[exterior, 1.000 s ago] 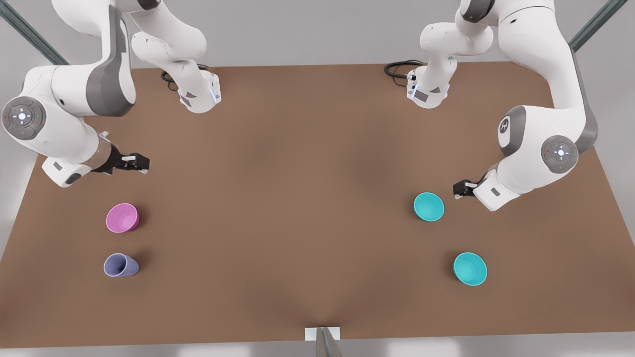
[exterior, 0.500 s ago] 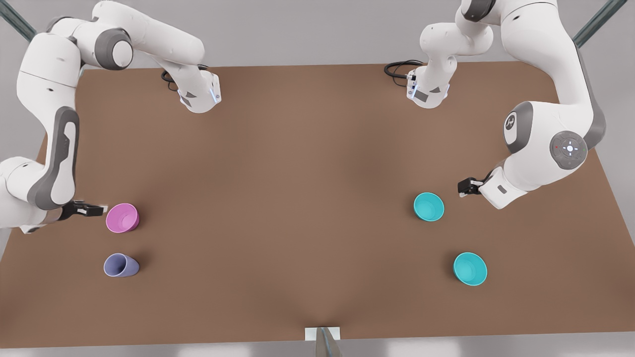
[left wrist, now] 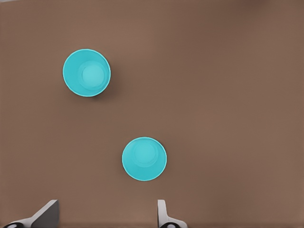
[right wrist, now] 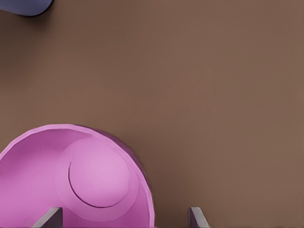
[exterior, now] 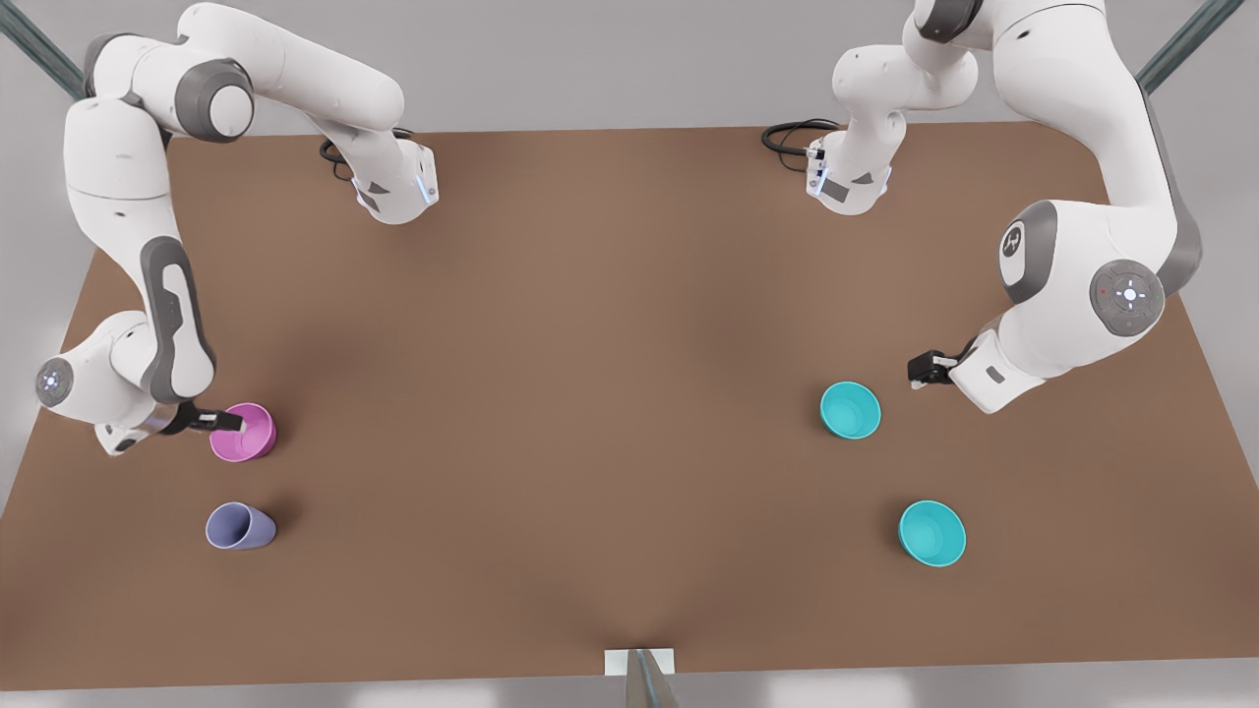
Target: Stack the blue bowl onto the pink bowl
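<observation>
The wide brown bench (exterior: 610,393) carries four small plastic vessels. Two are identical round turquoise-teal bowls. The blue bowl (exterior: 851,410) (left wrist: 144,158) stands just ahead of the left gripper (exterior: 919,371) (left wrist: 107,213), whose jaws are apart and hold nothing. The second teal bowl (exterior: 931,533) (left wrist: 87,72) stands farther out beyond the same jaws. There is one round magenta-pink bowl, the pink bowl (exterior: 243,432) (right wrist: 71,175). Its near wall lies between the parted jaws of the right gripper (exterior: 224,423) (right wrist: 126,217), though contact cannot be told. One lavender-blue tapered cup (exterior: 239,526) (right wrist: 26,7) stands beyond that pink bowl, well apart from the jaws.
</observation>
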